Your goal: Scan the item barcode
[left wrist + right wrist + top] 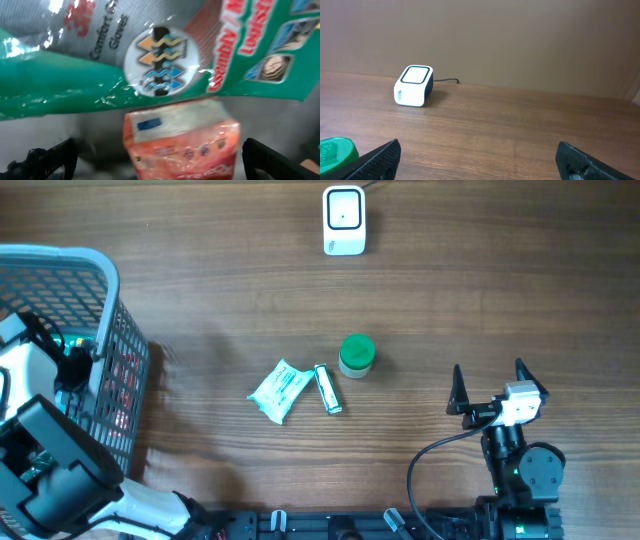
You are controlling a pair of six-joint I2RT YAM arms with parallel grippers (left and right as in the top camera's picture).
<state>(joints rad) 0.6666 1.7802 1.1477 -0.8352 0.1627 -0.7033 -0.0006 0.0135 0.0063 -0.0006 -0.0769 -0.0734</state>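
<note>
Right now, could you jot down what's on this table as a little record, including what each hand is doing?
Scanner: white box, far edge of table, cable attached
Basket: grey mesh, on the left
Left hand: open, inside the basket, straddling an orange packet, gloves pack next to it
Right hand: open, holding nothing
Loose items: pale green packet, small tube, green-lidded jar

A mock shop checkout on a wooden table [500, 300]; a white barcode scanner [344, 220] stands at its far edge; a grey mesh shopping basket [70, 254] holds packaged goods [180, 145]; a bare beige wall [520, 40] behind
</note>
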